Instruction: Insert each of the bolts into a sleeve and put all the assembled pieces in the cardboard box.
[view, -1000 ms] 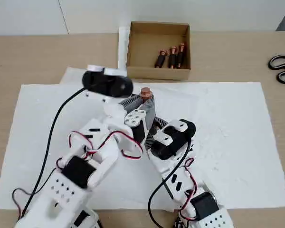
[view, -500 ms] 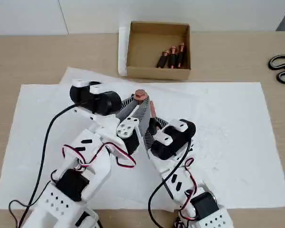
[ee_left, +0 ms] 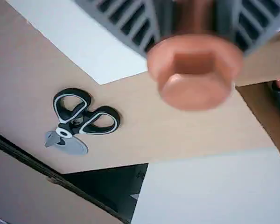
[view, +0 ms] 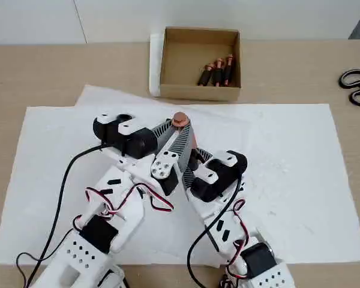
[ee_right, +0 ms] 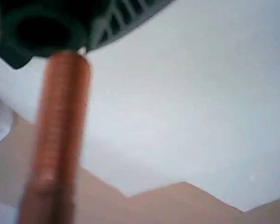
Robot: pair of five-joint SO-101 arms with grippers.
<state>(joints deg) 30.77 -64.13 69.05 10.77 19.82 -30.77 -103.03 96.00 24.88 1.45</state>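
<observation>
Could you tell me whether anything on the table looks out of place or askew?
Nothing is spilled or damaged. A second paper sheet lies askew to the main sheet, and scissors lie on the bare table.

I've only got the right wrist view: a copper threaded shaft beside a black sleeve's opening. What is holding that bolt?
Observer: The left gripper, its grey ribbed fingers clamped on the copper hex-head bolt just under its head.
Operator: Where's the box from my black sleeve?
Observer: The brown cardboard box sits beyond the bolt head, just past the white paper sheet's far edge.
Operator: Anything in it?
Observer: Three assembled pieces, near its right wall.
</observation>
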